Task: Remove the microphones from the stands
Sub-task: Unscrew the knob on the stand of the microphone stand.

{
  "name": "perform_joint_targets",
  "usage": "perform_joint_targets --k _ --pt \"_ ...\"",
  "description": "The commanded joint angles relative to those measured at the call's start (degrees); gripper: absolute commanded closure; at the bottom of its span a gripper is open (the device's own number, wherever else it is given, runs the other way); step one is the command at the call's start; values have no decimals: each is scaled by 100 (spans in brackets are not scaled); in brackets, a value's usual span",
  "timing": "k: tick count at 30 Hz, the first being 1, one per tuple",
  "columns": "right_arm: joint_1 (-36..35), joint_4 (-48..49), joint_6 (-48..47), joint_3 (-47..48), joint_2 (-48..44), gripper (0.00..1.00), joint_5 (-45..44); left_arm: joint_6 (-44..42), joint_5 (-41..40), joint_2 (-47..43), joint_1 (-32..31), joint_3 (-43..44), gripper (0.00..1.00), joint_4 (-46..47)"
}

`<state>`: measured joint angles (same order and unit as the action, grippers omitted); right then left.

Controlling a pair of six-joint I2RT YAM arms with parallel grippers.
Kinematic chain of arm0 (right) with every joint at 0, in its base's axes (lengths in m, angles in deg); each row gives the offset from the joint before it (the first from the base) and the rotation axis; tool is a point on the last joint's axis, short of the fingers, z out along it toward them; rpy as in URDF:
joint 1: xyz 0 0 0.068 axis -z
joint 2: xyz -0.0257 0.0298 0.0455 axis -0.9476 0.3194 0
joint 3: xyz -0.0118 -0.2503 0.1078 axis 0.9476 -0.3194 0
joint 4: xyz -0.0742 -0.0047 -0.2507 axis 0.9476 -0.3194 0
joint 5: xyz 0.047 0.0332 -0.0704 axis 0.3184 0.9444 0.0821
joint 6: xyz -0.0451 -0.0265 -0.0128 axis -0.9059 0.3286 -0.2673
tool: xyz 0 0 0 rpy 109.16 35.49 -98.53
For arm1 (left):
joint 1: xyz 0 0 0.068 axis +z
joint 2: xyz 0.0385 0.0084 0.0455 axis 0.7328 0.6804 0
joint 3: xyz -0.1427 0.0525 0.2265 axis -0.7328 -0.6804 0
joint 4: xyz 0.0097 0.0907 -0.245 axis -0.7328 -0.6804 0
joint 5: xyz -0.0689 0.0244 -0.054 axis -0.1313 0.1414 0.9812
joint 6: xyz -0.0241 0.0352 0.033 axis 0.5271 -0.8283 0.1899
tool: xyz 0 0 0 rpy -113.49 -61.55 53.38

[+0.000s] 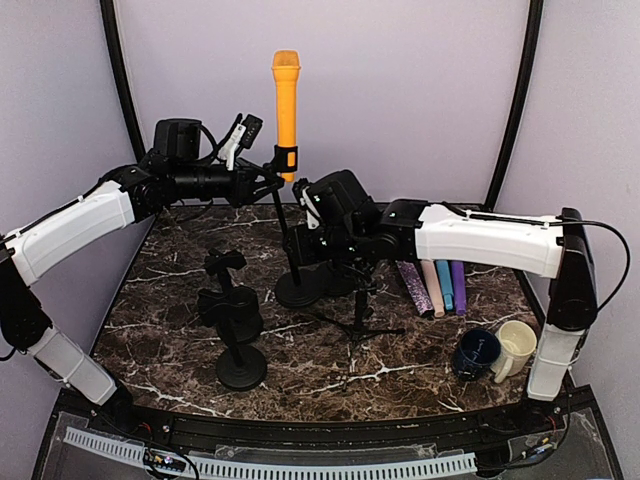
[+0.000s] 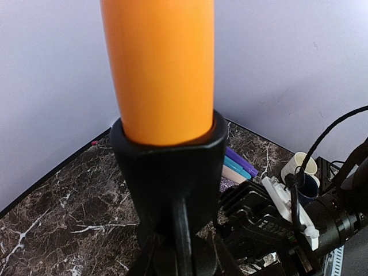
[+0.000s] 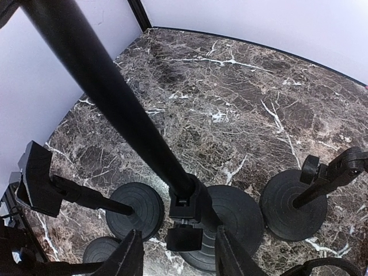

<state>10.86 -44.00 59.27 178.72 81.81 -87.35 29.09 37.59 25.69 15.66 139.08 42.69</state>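
Observation:
An orange microphone (image 1: pixel 286 95) stands upright in the black clip (image 1: pixel 287 158) of a tall black stand (image 1: pixel 292 240), whose round base (image 1: pixel 300 291) rests on the marble table (image 1: pixel 180 300). In the left wrist view the microphone (image 2: pixel 158 69) fills the frame above the clip (image 2: pixel 169 167). My left gripper (image 1: pixel 266 181) (image 2: pixel 183 260) is shut on the stand's joint just under the clip. My right gripper (image 1: pixel 300 246) (image 3: pixel 179 256) is open, lower down. Its fingers (image 3: pixel 130 254) flank the pole's clamp collar (image 3: pixel 190 204) with gaps on both sides.
Two shorter black stands (image 1: pixel 238 330) with empty clips stand front left, and a small tripod stand (image 1: pixel 360 312) stands in the middle. Coloured markers (image 1: pixel 438 286) lie to the right. A dark blue mug (image 1: pixel 477 352) and a cream mug (image 1: pixel 516 346) sit front right.

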Motion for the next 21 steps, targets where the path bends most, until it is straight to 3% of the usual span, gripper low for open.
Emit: perform_joint_targets --k 1,14,21 --pt "-56 -17 -44 210 103 60 -134 26 122 -173 0 369 100 587" --pt "-81 -365 -18 490 351 62 -361 39 145 -174 0 387 100 617" --pt "-90 -347 -52 547 367 74 -493 38 150 -165 0 387 100 615"
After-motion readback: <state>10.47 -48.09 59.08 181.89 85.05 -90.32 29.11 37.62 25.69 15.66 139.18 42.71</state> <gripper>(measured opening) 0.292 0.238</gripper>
